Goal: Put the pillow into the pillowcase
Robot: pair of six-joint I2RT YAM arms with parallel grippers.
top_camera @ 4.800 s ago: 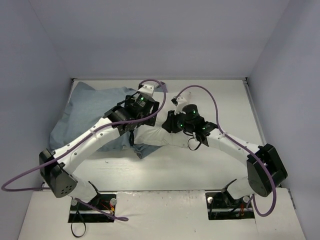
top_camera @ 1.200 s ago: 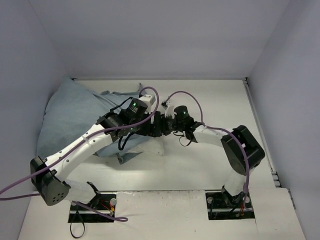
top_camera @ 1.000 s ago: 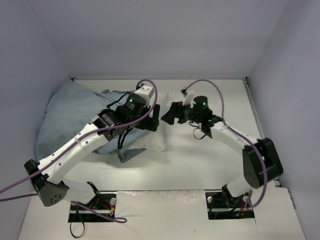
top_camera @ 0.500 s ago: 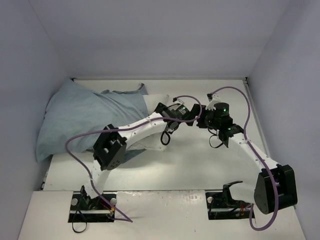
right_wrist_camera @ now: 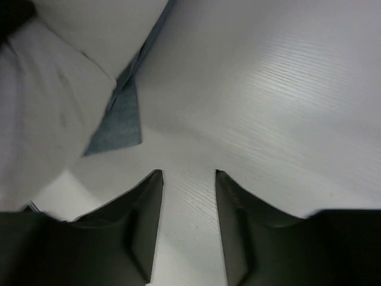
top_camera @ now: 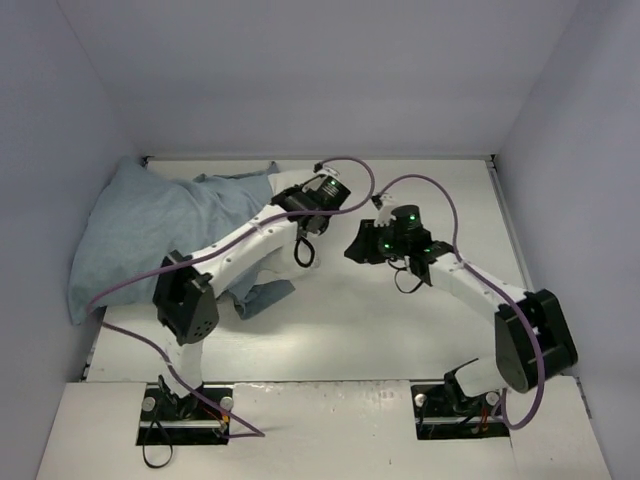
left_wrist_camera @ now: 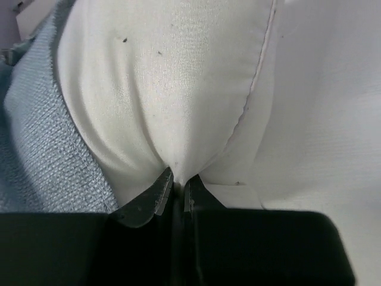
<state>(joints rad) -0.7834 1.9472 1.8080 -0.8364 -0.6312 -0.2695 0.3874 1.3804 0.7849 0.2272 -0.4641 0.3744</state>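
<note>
The pillowcase (top_camera: 150, 230), pale blue-grey side up, lies bulging at the left of the table with most of the pillow inside. A white end of the pillow (top_camera: 288, 183) sticks out at its right. My left gripper (top_camera: 305, 195) reaches over to that end. In the left wrist view it (left_wrist_camera: 177, 179) is shut on a pinch of the pillow (left_wrist_camera: 166, 89), with the pillowcase (left_wrist_camera: 36, 149) at the left. My right gripper (top_camera: 355, 250) hovers just right of the bundle. Its jaws (right_wrist_camera: 189, 185) stand open over bare table, with the pillow (right_wrist_camera: 47, 119) and a pillowcase corner (right_wrist_camera: 119, 122) ahead on the left.
Grey walls close in the white table (top_camera: 430, 320) at the left, back and right. A loose flap of the pillowcase (top_camera: 265, 297) lies beside the left arm's elbow. Purple cables loop over both arms.
The left gripper has gone from open to shut on the pillow's protruding end, after the arm swung toward the back. The right gripper's jaws have widened and it has moved back toward the bundle.
</note>
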